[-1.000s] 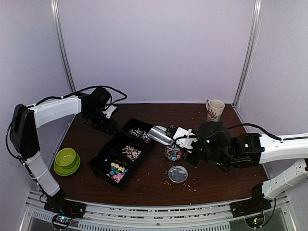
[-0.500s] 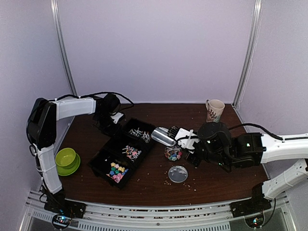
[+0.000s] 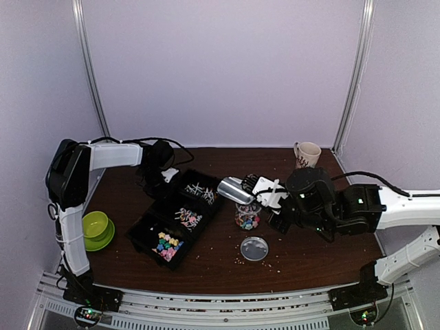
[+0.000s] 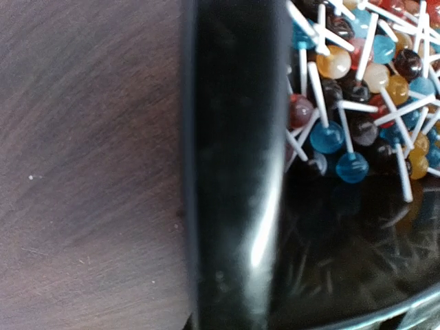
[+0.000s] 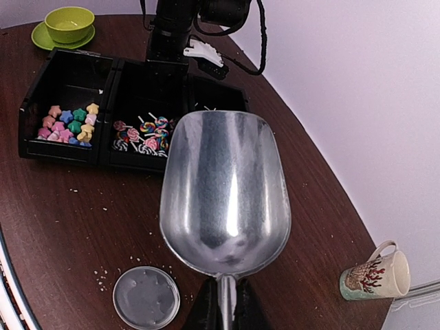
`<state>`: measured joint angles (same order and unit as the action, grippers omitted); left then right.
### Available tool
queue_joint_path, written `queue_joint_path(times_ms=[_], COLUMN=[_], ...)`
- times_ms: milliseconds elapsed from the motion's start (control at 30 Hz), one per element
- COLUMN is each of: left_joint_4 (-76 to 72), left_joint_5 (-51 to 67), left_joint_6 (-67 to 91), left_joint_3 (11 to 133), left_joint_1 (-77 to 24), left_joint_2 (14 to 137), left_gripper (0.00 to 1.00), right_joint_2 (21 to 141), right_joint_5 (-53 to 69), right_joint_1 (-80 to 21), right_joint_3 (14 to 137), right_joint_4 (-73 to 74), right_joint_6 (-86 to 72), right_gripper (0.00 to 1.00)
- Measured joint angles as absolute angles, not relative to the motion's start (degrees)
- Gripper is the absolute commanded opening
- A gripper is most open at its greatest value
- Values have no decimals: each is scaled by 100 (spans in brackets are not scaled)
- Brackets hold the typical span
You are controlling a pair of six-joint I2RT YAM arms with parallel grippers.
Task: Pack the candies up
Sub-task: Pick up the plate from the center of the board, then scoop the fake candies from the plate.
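Note:
The candies lie in a black three-part tray (image 3: 141,229): pastel stars (image 3: 167,242) (image 5: 69,124), swirl lollipops (image 3: 187,217) (image 5: 141,134) and small white-stick lollipops (image 3: 199,189) (image 4: 357,82). More candies fill a small clear jar (image 3: 247,218). My right gripper (image 5: 223,302) (image 3: 260,190) is shut on the handle of an empty metal scoop (image 5: 225,192) (image 3: 232,190), held above the table just left of the jar. My left gripper (image 3: 162,172) sits at the middle of the tray's long back-left side. The tray wall (image 4: 234,172) runs straight through the left wrist view, and the fingers do not show.
A round clear lid (image 3: 254,248) (image 5: 146,297) lies on the table in front of the jar. A patterned mug (image 3: 306,155) (image 5: 377,275) stands at the back right. At the left edge is a green bowl on a saucer (image 3: 95,225) (image 5: 69,23). Pale crumbs dot the wood.
My left arm has swung right and come down onto the middle of the tray's long back-left side. The right gripper has drawn the scoop slightly up and back.

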<state>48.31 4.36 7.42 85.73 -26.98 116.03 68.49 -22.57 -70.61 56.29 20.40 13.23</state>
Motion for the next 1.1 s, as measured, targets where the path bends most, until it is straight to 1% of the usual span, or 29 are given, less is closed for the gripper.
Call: queue_joint_path(times_ms=[233,500,700,933,1100], left_joint_4=[4779,4687,4759,4781,4775], left_joint_5=[539,602,548,425,261], left_joint_6=[827,993,1063,1085,1081], left_joint_3=[8390,7439,6799,6556,6479], left_joint_1=[-2679,-2716,-2902,-3107,-3245], left_joint_2=[11480,10637,10007,9577,9509], left_gripper=[0,0,0,0,0], right_joint_2=[6963,7476,8149,9122,9727], right_joint_5=[-2287,-2292,-2292,-2128,-1981], right_joint_1=[-7061,-7054,-6980,-6943,-6938], right_joint_3=[6001,6547,7435,8573,9137], right_joint_4=[2346,2908,3699,4775,5411], right_joint_6=[1306,1295,1210,1127,1052], right_gripper=[0,0,0,0,0])
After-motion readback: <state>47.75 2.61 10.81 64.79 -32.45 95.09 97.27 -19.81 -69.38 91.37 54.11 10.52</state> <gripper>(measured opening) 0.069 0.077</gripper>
